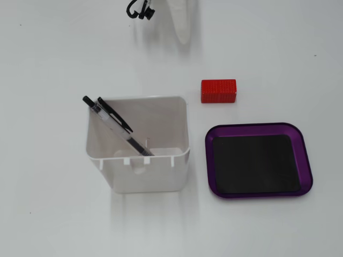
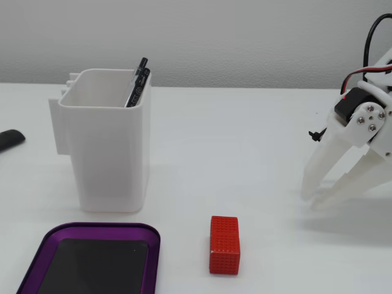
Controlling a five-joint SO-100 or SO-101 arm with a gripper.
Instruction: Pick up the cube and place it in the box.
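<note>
Only a sliver of the arm shows in a fixed view from above: the tip of one white finger and a loop of black cable at the top edge, the rest cut off. In a fixed view from the side the jaws are seen whole, though the arm behind them runs off the right edge. Their two white fingers converge, with little or no gap at the tips, which sit low, at or just above the white bench; whether they touch it is hard to tell. They hold nothing.

The cube is a small bright red oblong block with a fine studded texture, lying flat on the bench. In the side view it sits left of and nearer the camera than the jaws, apart from them.

The box, a shallow purple tray with rounded corners and a black floor, lies beyond the cube from the jaws; the side view cuts off its near part. Beside it stands a taller white container, with a black-and-clear pen leaning inside. A dark object pokes in at the side view's left edge, too cropped to identify. Open bench lies between the jaws and the cube.
</note>
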